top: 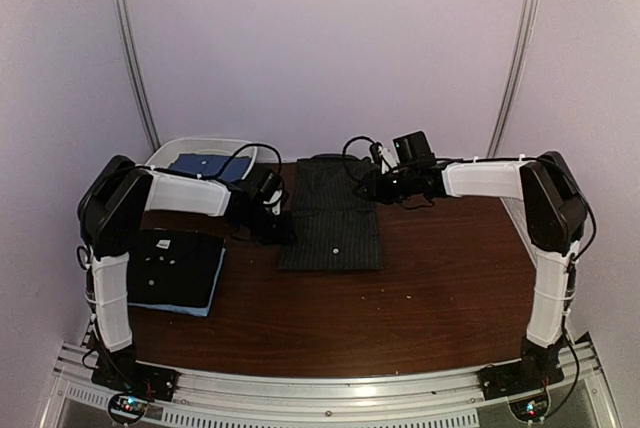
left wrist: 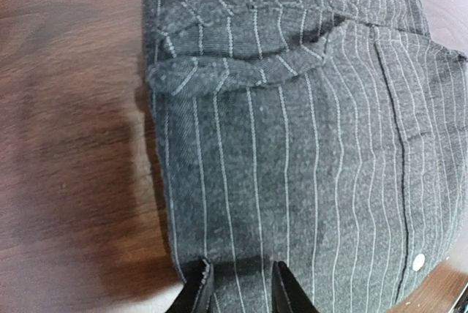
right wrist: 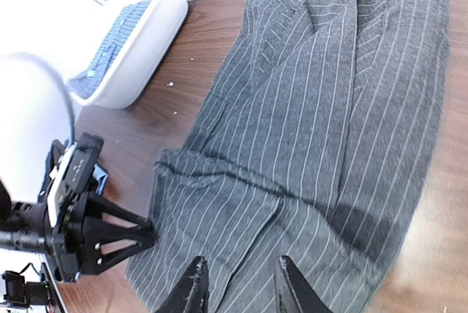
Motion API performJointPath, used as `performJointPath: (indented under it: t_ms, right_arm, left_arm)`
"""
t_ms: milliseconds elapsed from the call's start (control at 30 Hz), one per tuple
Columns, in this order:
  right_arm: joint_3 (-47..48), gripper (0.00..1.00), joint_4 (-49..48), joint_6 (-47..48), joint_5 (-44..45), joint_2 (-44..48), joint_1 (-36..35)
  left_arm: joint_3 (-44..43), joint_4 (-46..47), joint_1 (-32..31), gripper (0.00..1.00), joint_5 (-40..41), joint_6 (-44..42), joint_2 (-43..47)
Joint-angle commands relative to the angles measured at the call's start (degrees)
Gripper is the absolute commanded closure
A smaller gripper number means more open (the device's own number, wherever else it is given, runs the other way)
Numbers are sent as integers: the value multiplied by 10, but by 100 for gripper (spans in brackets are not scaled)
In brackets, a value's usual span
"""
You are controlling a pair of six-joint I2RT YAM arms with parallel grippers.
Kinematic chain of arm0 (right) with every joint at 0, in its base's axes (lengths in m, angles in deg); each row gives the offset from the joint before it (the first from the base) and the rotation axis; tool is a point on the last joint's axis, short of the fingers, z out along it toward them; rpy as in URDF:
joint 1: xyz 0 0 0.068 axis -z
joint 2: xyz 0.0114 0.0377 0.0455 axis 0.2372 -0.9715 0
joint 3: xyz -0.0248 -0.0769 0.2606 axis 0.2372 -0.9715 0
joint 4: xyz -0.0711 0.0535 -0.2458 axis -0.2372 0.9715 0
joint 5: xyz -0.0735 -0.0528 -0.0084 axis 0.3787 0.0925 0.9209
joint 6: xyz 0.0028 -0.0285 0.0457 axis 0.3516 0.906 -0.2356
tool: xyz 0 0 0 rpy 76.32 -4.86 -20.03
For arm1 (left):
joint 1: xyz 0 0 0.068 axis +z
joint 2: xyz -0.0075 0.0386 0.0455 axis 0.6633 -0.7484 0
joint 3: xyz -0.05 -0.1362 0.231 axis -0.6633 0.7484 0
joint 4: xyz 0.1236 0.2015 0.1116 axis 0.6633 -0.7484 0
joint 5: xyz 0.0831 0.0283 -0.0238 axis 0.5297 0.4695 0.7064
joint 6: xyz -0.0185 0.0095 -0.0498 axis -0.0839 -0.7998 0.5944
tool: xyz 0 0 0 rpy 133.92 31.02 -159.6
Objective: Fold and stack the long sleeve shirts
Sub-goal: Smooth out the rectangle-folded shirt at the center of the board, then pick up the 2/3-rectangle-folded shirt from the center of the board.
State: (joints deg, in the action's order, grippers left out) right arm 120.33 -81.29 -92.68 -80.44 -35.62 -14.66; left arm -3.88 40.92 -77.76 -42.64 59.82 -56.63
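Since the pinstriped shirt (top: pixel 330 218) is already down to a narrow strip in the middle of the table (top: pixel 450 288), collar toward the back wall and sleeves tucked in, I'd say we're mid-fold with the first crosswise fold made

The left gripper (left wrist: pixel 240 291) is low at the shirt's left edge, about halfway along. Its two fingers sit a little apart with striped cloth showing in the gap. Honestly I can't tell if it's pinching the layers or just resting over them. From the other wrist camera its tips look like they meet the hem right at the edge. My guess is it's there to pin or grab that side so the strip doesn't slide.

The right gripper (right wrist: pixel 240 287) is up near the collar end on the right side. It's higher off the cloth, with the fingers part way apart and nothing between them as far as I can see. It's probably lining up a grab on its own side.

Off to the left there's a black shirt (top: pixel 175 263) folded on top of a light blue one (top: pixel 205 308), so that's the stack, near enough to drop this one on. The white tub (top: pixel 165 156) at the back left has a blue shirt (top: pixel 200 165) in it, so there's at least one more to go
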Motion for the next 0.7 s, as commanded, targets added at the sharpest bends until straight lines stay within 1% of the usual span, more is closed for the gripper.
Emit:
performJointPath:
  t_ms: [0,67,167,300,533,667]
  right_arm:
    - [-103,67,-45,-18,-2,69,-6]
    - [-166,67,-67,-28,-7,98,-11]
    - [-227,67,-98,-45,-15,127,-22]
    - [-262,69,-124,-66,-30,133,-35]
    - [-323,70,-168,-93,-33,121,-46]
    - [-364,70,-184,-100,-27,125,-47]
  left_arm:
    - [23,4,3,71,7,-2,46]
    - [40,5,3,71,4,1,62]
    - [69,14,3,71,-7,4,87]
    - [104,44,3,71,-35,13,106]
    - [164,100,2,72,-83,35,104]
    - [194,113,2,74,-101,40,103]
